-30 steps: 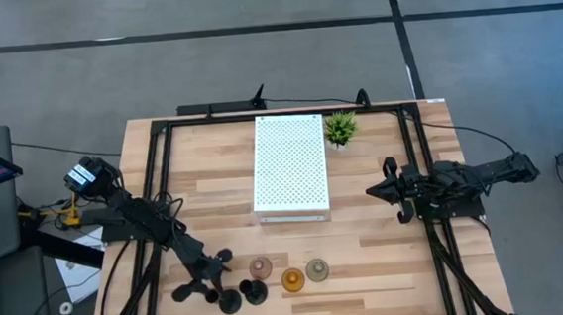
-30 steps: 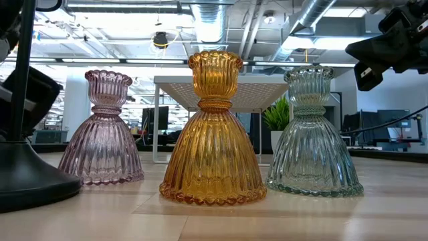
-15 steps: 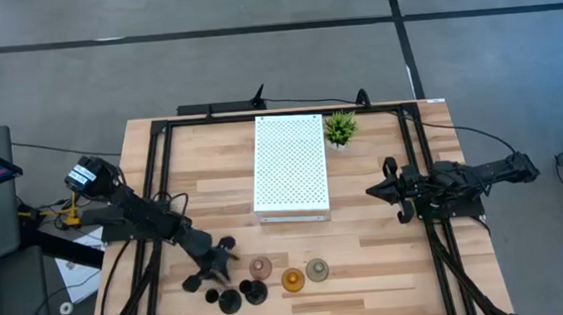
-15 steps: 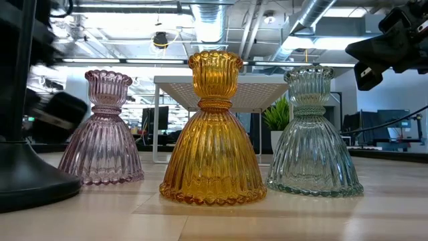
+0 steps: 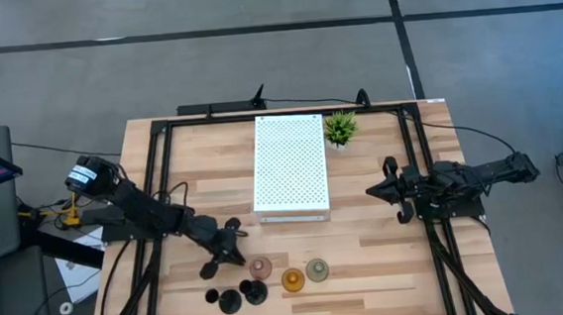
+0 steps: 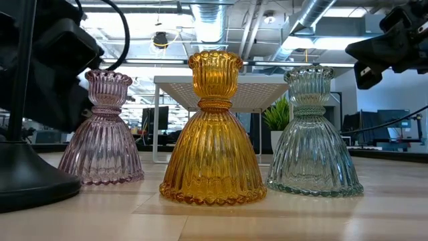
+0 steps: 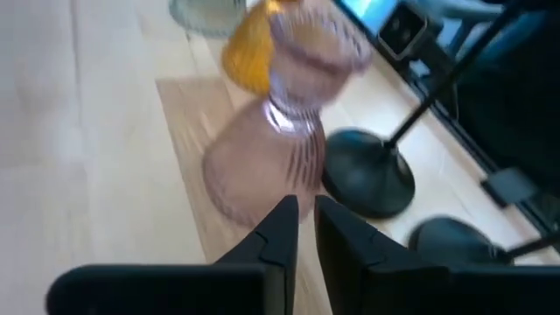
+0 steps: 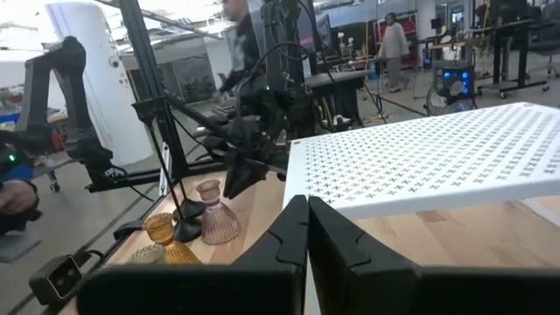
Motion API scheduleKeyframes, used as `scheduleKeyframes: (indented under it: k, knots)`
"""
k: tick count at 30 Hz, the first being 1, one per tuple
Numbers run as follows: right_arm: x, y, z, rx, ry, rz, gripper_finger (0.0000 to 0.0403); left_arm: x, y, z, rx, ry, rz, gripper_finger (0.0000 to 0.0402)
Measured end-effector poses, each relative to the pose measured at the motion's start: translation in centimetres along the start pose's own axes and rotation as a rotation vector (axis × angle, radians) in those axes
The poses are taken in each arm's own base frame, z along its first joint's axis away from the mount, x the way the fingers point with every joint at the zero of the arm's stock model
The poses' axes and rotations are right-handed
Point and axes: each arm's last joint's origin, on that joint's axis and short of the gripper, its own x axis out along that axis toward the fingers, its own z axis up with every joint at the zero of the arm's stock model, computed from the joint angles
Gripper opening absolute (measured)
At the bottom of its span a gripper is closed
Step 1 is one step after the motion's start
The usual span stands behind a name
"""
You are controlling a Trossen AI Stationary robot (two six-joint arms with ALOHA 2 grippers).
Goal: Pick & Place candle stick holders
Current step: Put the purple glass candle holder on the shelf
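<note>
Currently the left tool [image 5: 230, 242] is held low over the front of the table [image 5: 368, 261], just behind and beside the pink holder [image 5: 259, 267], apparently so that this holder can be taken first as the nearest glass one. In the left wrist view its fingers [image 7: 282, 229] are seen almost together with only a thin slit between them, and nothing is clamped; the pink holder stands upright just past the tips, untouched. With so narrow a gap the holder's neck cannot be straddled, so the fingers would probably have to be spread before any grasp is tried.

All five holders are lined up near the front edge. The amber holder [image 5: 292, 279] is set just right of the pink one, and the grey-green holder [image 5: 317, 268] right of that, each close to its neighbour but apart. Two black holders [image 5: 242, 296] are placed left of the glass ones, side by side; a small round black piece is seen just left of them, but what it is cannot be told.

The white perforated stand [image 5: 289, 165] is set in the middle of the table, well behind the row, and is judged the likely drop-off. A small plant [image 5: 340, 127] is kept at its far right corner.

The right tool [image 5: 393, 187] is parked at the table's right side with fingers pressed together, empty, well clear of the work.
</note>
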Motion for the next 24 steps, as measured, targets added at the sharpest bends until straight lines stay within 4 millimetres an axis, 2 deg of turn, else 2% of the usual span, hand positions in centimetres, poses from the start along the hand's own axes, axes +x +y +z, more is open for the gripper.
scheduleKeyframes:
  k: [3, 10, 16, 24]
  knots:
    - [0.0, 0.0, 0.0, -0.001, 0.001, 0.000, 0.0000, -0.1, 0.2, 0.6, 0.016, -0.055, 0.004, 0.0042]
    - [0.0, 0.0, 0.0, -0.002, 0.000, 0.001, 0.0000, -0.1, -0.1, 1.2, 0.203, -0.128, -0.002, 0.0060]
    - [0.0, 0.0, 0.0, -0.003, 0.001, 0.002, 0.0000, -0.1, -0.1, 1.3, 0.205, -0.137, -0.002, 0.0108]
    - [0.0, 0.0, 0.0, -0.004, 0.000, 0.002, 0.0000, -0.1, -0.1, 1.3, 0.205, -0.138, 0.008, 0.0194]
